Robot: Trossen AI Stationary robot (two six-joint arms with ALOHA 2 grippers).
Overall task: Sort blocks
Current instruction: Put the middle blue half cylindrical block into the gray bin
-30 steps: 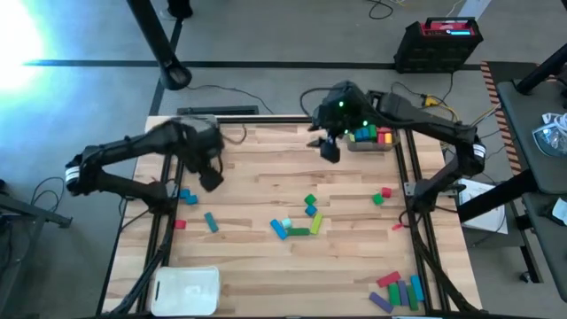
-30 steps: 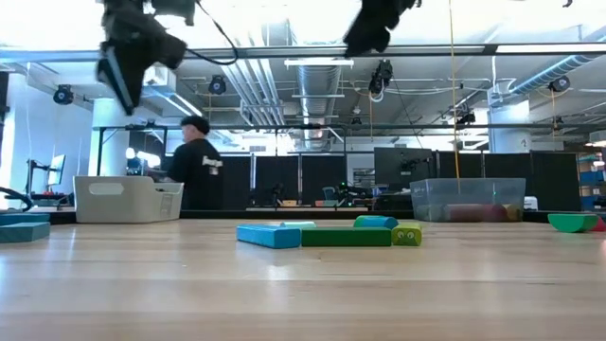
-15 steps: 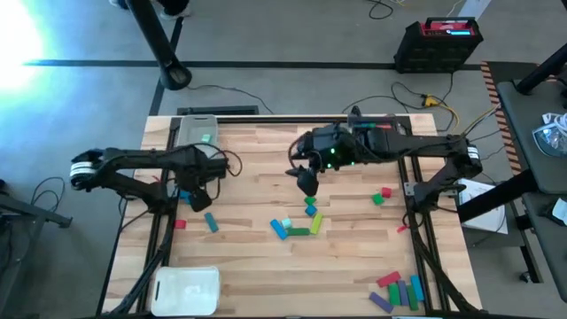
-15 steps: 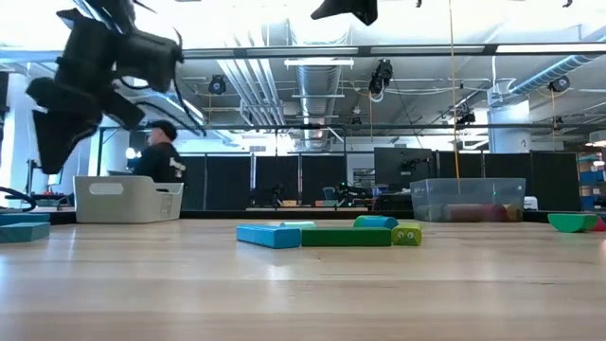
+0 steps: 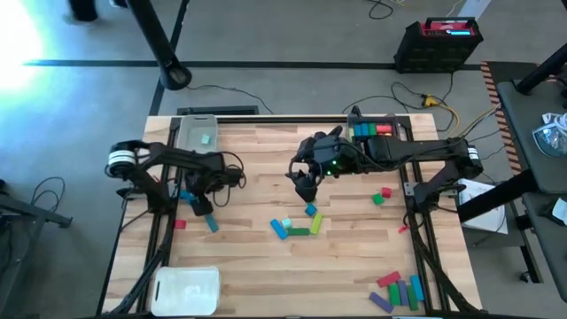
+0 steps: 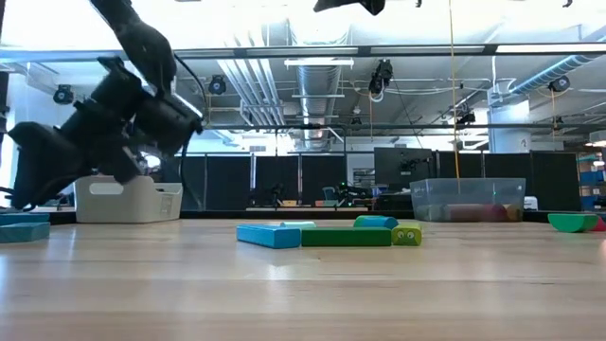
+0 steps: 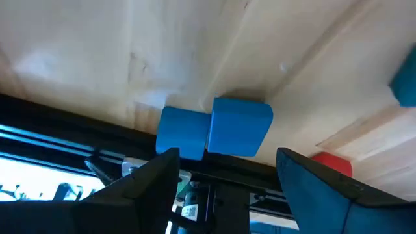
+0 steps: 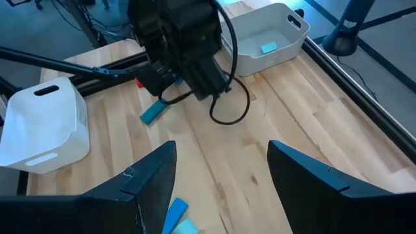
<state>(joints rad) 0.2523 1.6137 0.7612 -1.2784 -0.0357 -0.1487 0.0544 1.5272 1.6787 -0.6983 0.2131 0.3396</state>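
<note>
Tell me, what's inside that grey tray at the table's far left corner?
The grey tray holds one teal block, also visible in the right wrist view. Nothing else shows inside, though its near wall hides a strip of floor.

In the left wrist view a red block sits half hidden behind a finger — a blue one is cut by the right edge.

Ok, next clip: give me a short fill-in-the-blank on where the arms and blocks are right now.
1. The left gripper is open above a ____ block at the table's left edge.
2. The right gripper is ____, with nothing between its fingers.
3. The grey tray at the back left holds one ____ block.
4. In the low view, the long green bar lies between a blue block and a ____ one.

Missing words: blue; open; teal; yellow
</note>
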